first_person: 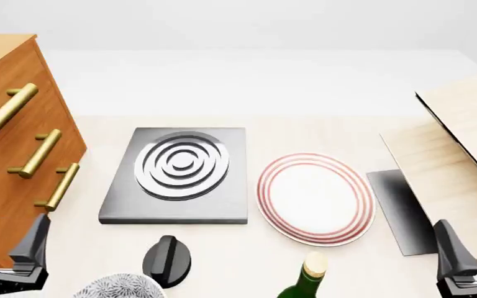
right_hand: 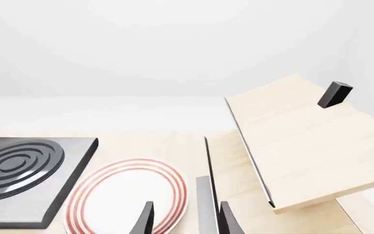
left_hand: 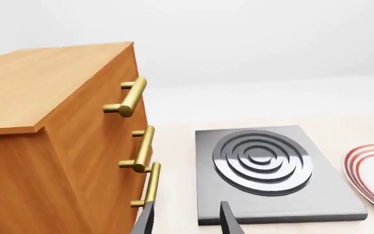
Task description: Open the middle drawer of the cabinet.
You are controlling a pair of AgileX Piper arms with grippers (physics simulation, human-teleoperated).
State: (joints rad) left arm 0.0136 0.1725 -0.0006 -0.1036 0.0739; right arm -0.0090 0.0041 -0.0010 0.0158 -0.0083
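Pale tabletop carries the cabinet at nine o'clock, its middle drawer closed, handles facing the left hand, released like the right hand, poised to reach.

Your left gripper shows as two dark charcoal fingers — flat, wedge-like blades with a matte finish, rising from a blockier black base with paler grey edging at the frame's corner. Your right gripper is the same build: dark grey, angular fingers with chamfered tips on a black body. From each wrist camera you see only the finger ends — slim, near-black tapering slabs and, with a lighter sheen along their inner faces. No cables, screws or markings can be made out.
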